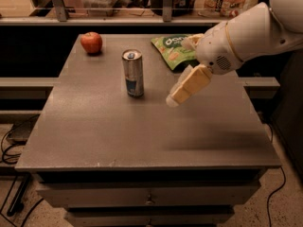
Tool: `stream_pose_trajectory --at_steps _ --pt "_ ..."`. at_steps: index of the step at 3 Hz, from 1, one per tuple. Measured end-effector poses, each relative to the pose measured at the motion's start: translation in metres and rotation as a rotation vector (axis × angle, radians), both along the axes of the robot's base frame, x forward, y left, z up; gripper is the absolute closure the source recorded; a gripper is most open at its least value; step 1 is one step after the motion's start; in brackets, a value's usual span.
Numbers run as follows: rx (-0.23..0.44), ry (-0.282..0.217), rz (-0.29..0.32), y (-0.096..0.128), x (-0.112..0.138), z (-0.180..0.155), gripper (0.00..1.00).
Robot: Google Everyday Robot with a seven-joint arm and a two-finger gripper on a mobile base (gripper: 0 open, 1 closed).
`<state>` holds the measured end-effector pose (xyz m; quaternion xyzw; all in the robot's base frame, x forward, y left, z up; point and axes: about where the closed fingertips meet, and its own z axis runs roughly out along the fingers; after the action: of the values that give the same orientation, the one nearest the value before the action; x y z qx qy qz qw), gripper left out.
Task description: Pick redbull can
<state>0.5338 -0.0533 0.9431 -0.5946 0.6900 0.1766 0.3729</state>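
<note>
Redbull can stands upright on the dark table, middle-back. White arm reaches in from the right. Gripper hangs over the table, right of the can and not touching it, jaws spread, holding nothing. Green snack bag lies behind the gripper. Red apple sits back-left.

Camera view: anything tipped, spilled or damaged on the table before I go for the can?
Nothing stands out. The redbull can stands upright near the middle of the table, the apple sits at the back left, and the green snack bag lies at the back right. The pincer hovers right of the can, apart from it.
</note>
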Motion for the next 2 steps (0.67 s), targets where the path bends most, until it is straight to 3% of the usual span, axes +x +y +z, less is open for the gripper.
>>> stream_pose_trajectory --at_steps 1,2 --pt "0.092 0.013 0.049 0.041 0.033 -0.015 0.0" --pt "0.135 0.028 0.088 0.067 0.048 -0.026 0.0"
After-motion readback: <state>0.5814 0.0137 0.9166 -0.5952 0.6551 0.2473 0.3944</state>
